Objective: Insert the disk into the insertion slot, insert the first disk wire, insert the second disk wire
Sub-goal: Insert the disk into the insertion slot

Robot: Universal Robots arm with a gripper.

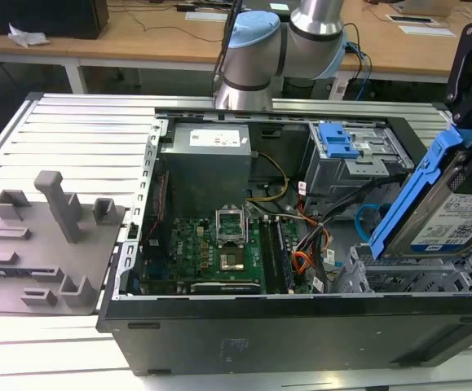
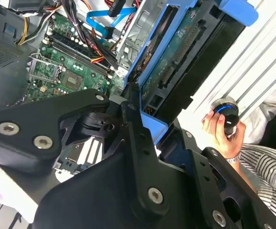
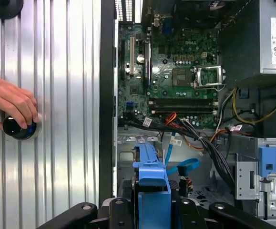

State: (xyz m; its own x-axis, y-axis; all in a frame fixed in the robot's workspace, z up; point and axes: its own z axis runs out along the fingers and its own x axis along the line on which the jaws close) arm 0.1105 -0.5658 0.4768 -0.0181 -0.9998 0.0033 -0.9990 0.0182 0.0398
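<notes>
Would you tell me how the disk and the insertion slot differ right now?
The disk hangs steeply tilted in the claw; the insertion slot lies flat, low in the case. The disk has a bright blue frame and a white label; the insertion slot is bare silver perforated metal. Both look about equally wide.

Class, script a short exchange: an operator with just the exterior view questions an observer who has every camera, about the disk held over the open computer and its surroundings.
Operator: Is anyone beside the case?
Observer: Yes. In the first wrist view a hand grips a round black-and-blue knob on the ribbed table.
Operator: What does the far face of the disk look like?
Observer: In the second wrist view it shows a bare green circuit board.
</notes>
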